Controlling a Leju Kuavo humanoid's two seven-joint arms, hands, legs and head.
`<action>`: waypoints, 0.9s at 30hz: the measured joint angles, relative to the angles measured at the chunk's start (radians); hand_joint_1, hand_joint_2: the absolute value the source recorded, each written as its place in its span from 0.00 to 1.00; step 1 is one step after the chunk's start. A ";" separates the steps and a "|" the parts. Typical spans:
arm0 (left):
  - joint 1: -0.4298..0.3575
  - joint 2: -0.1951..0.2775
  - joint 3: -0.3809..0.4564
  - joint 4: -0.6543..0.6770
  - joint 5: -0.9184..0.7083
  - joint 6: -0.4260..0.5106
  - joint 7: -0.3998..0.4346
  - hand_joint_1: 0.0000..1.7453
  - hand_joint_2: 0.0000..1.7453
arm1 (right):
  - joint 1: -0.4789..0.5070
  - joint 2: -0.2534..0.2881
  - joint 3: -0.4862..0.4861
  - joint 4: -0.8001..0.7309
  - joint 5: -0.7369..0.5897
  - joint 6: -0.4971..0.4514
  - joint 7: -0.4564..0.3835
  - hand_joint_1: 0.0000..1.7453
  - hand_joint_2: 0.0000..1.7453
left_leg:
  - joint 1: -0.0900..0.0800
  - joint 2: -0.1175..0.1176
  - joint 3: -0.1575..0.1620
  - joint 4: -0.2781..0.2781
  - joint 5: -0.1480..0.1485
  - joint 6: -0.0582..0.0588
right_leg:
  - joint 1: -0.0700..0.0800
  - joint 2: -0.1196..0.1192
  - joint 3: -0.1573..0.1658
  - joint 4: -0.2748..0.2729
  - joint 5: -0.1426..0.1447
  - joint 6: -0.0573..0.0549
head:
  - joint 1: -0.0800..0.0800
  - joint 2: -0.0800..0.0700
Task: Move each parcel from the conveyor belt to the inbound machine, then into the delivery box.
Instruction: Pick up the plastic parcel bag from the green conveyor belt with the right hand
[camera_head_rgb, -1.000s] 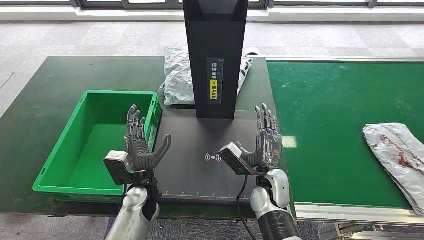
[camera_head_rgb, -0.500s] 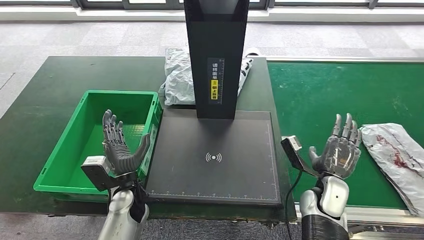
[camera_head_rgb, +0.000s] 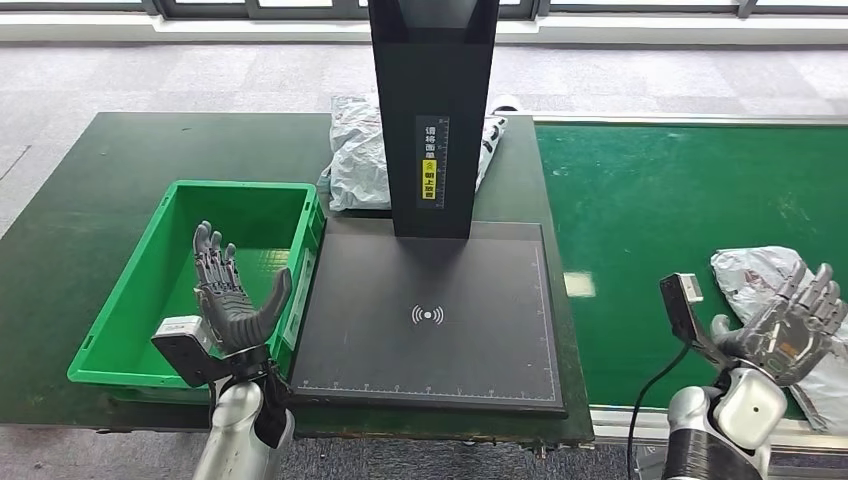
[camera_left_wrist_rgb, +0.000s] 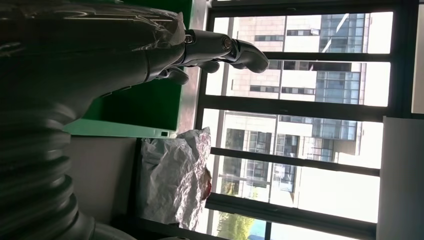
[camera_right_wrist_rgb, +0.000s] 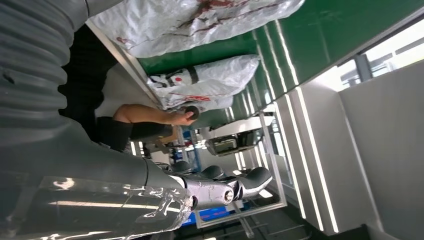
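A white plastic parcel with red print (camera_head_rgb: 770, 280) lies on the green conveyor belt (camera_head_rgb: 680, 220) at the right; it also shows in the right wrist view (camera_right_wrist_rgb: 200, 20). My right hand (camera_head_rgb: 795, 325) hovers open over its near end, fingers spread, holding nothing. My left hand (camera_head_rgb: 232, 300) stands open with fingers up at the green delivery box (camera_head_rgb: 130, 300), by its right wall. The black inbound machine has a flat scan plate (camera_head_rgb: 430, 320) and an upright column (camera_head_rgb: 432, 110). Another grey-white parcel (camera_head_rgb: 355, 155) lies behind the column, also seen in the left wrist view (camera_left_wrist_rgb: 172, 180).
The dark green table (camera_head_rgb: 90, 180) carries the box and machine. A second bagged parcel (camera_right_wrist_rgb: 200, 82) lies farther along the belt, and a person's arm (camera_right_wrist_rgb: 150, 117) reaches beside it. Windows run behind the table.
My right hand has swung from the scan plate rightwards to the parcel on the belt. My left hand has shifted left from the plate's edge to the box.
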 joint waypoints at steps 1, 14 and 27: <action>0.002 0.000 0.000 -0.001 0.000 0.001 0.000 0.00 1.00 | -0.007 -0.010 -0.023 0.020 -0.009 0.000 0.006 0.00 1.00 | 0.000 0.000 0.000 0.000 0.000 0.000 | 0.000 0.000 0.000 0.000 0.000 0.000 | 0.000 0.000; 0.002 0.000 0.000 0.002 -0.015 0.011 0.000 0.00 1.00 | -0.072 -0.122 -0.333 0.393 -0.182 0.001 -0.049 0.00 1.00 | 0.000 0.000 0.000 0.000 -0.001 0.001 | 0.000 0.000 0.000 0.000 0.000 0.000 | 0.000 0.000; 0.003 0.000 0.000 0.000 -0.024 0.011 0.006 0.00 1.00 | -0.105 -0.161 -0.382 0.527 -0.192 0.000 -0.072 0.00 1.00 | 0.000 0.000 0.000 0.000 -0.001 0.001 | 0.000 0.000 0.000 0.000 0.000 0.000 | 0.000 0.000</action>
